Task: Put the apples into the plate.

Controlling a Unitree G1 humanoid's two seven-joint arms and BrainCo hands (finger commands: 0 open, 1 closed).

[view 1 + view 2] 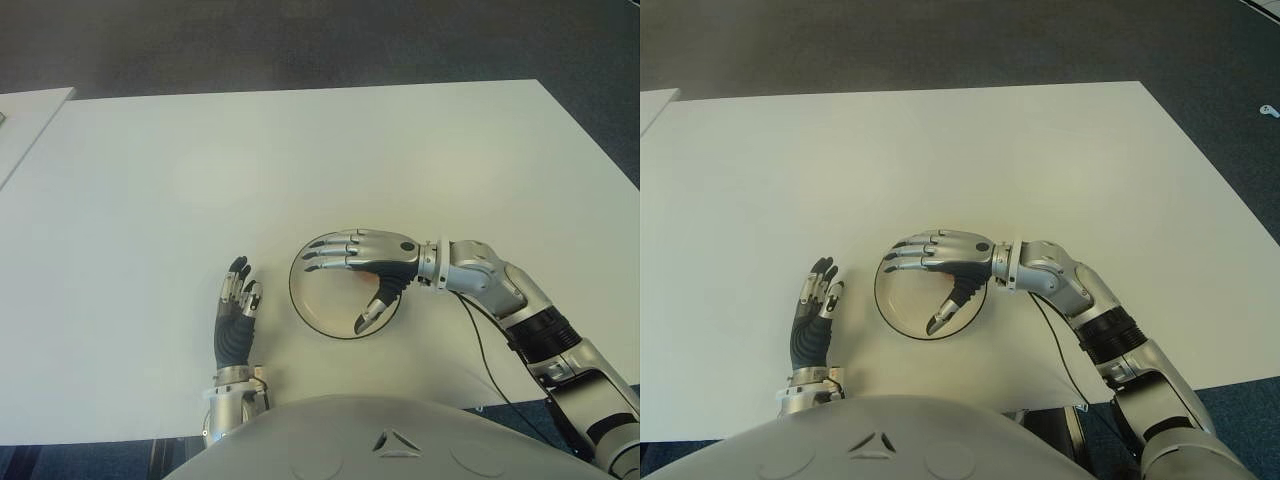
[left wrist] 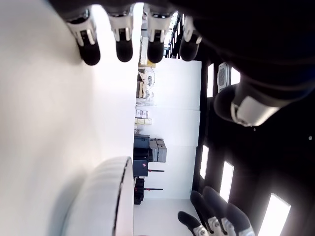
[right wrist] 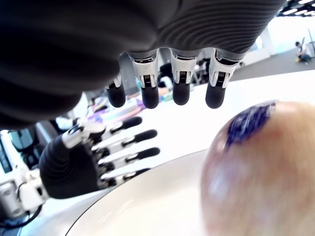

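Looking down, I see the white counter [image 1: 150, 170] carrying the plate [image 1: 305, 305]; my right hand [image 1: 365, 262] hovers over it, fingers spread, covering the apple [image 3: 261, 167] inside. My left hand [image 1: 236, 312] sits beside the plate's left, fingers spread and holding nothing.

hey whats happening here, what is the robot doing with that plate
The robot's right hand hangs over the round plate near the table's front edge, fingers spread and holding nothing. The right wrist view shows an apple with a blue sticker in the plate just under the palm, so that apple looks delivered. The left hand shows open, just left of the plate, idle. No other apple is in view.
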